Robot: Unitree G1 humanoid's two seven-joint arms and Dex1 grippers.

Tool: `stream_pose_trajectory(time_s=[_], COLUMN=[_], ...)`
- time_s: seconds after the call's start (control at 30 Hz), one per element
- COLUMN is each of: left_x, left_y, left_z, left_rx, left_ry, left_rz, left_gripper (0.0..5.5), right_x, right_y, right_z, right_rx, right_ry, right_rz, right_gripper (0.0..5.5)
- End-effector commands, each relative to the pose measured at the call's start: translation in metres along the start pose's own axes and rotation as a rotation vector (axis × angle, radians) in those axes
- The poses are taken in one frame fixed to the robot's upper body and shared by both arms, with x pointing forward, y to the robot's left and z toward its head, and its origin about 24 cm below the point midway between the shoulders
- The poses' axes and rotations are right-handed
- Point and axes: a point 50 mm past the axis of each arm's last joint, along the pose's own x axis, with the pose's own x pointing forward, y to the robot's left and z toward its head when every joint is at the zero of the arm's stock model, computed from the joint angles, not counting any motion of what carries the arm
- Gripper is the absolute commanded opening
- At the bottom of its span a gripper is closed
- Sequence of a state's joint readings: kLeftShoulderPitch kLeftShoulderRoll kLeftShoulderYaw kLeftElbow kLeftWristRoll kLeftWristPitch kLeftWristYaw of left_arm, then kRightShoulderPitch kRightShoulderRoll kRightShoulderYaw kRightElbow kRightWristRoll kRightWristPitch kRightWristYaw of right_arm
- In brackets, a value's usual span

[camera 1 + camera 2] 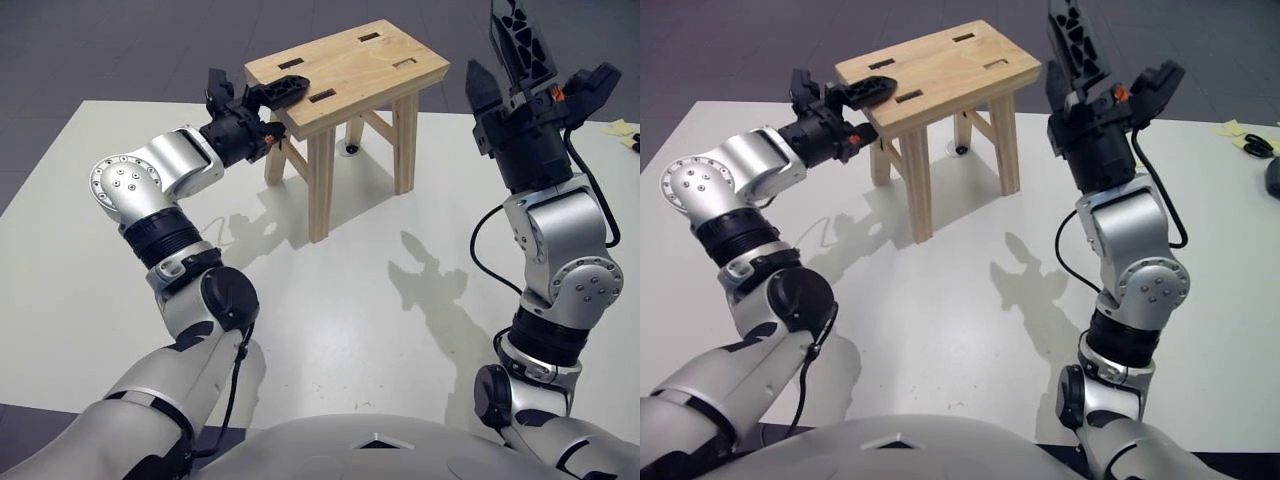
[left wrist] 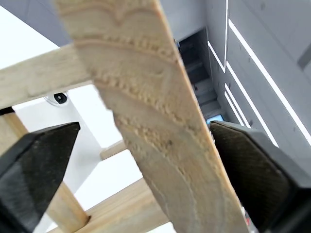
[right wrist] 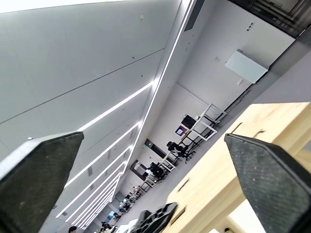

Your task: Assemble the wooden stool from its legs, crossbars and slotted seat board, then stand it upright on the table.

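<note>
Straddling seat board [image 1: 350, 65], left pincer [image 1: 283, 100] (gaps in wrist view), right pincer [image 1: 495, 45] raised

The wooden stool [image 1: 345, 90] stands assembled and upright on the white tabletop [image 1: 330, 300], towards its far side. The pale seat board [image 1: 350, 65] is level on top and shows four dark slots [image 1: 369, 37]. Its four legs [image 1: 320, 185] rest on the tabletop, joined by crossbars [image 1: 380, 122] below the seat.
</note>
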State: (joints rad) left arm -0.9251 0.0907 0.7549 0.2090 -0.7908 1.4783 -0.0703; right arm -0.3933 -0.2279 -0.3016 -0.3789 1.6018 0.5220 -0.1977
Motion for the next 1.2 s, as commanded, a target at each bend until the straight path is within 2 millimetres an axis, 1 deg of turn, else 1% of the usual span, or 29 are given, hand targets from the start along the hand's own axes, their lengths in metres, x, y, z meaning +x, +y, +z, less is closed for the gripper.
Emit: stream_pose_trajectory(time_s=[0.03,0.13,0.2,0.27,0.33,0.43,0.47,0.5,0.57,0.63,0.7,0.77,0.8,0.87,0.93,0.97,1.0,1.07,1.13,1.2], left_x=[-0.01,-0.011,-0.013,-0.018,-0.027,-0.052,-0.058,-0.064,-0.075,-0.084,-0.094,-0.097,-0.096,-0.089,-0.076,-0.069,-0.06,-0.043,-0.028,-0.018], left_y=[0.006,-0.002,-0.009,-0.012,-0.006,0.015,0.021,0.025,0.024,0.01,0.004,0.006,0.009,0.021,0.035,0.04,0.04,0.035,0.028,0.022], left_z=[0.001,0.005,0.004,0.001,-0.003,-0.016,-0.016,-0.013,-0.003,0.007,0.016,0.027,0.034,0.042,0.043,0.041,0.038,0.031,0.022,0.012], left_rx=[0.088,0.164,0.209,0.254,0.297,0.448,0.499,0.53,0.571,0.547,0.521,0.519,0.517,0.57,0.654,0.674,0.699,0.673,0.678,0.697], left_ry=[0.122,0.163,0.196,0.235,0.277,0.379,0.389,0.37,0.296,0.16,-0.013,-0.205,-0.31,-0.44,-0.478,-0.487,-0.497,-0.506,-0.476,-0.434], left_rz=[-0.015,-0.091,-0.176,-0.226,-0.214,-0.069,-0.015,0.029,0.054,-0.048,-0.114,-0.068,-0.008,0.192,0.349,0.386,0.4,0.354,0.296,0.248], left_gripper=[5.36,5.36,5.36,5.36,5.36,5.36,5.36,5.36,5.36,5.36,5.36,5.36,5.36,5.36,5.36,5.36,5.36,5.36,5.36,5.36], right_x=[0.002,0.002,0.002,0.002,0.003,0.001,-0.001,-0.003,-0.008,-0.014,-0.016,-0.017,-0.015,-0.008,0.004,0.011,0.02,0.035,0.045,0.053], right_y=[0.001,-0.002,-0.003,-0.003,-0.003,-0.003,-0.003,-0.003,-0.004,-0.009,-0.03,-0.058,-0.073,-0.096,-0.115,-0.123,-0.134,-0.147,-0.153,-0.154], right_z=[0.012,0.013,0.012,0.01,0.01,0.019,0.022,0.025,0.032,0.035,0.031,0.028,0.03,0.032,0.031,0.029,0.026,0.022,0.022,0.022], right_rx=[-0.047,-0.059,-0.061,-0.076,-0.097,-0.138,-0.152,-0.168,-0.202,-0.264,-0.465,-0.762,-0.876,-1.005,-1.095,-1.132,-1.168,-1.254,-1.317,-1.383], right_ry=[-0.019,-0.02,-0.014,0.0,0.012,0.004,-0.002,-0.011,-0.028,-0.037,0.019,0.117,0.139,0.172,0.223,0.248,0.286,0.336,0.363,0.393], right_rz=[0.007,-0.003,-0.002,0.002,0.008,0.012,0.011,0.008,-0.002,-0.045,-0.202,-0.386,-0.449,-0.511,-0.514,-0.506,-0.501,-0.499,-0.509,-0.516], right_gripper=[5.4,5.4,5.4,5.4,5.4,5.4,5.4,5.4,5.4,5.4,5.4,5.4,5.4,5.4,5.4,5.4,5.4,5.4,5.4,5.4])
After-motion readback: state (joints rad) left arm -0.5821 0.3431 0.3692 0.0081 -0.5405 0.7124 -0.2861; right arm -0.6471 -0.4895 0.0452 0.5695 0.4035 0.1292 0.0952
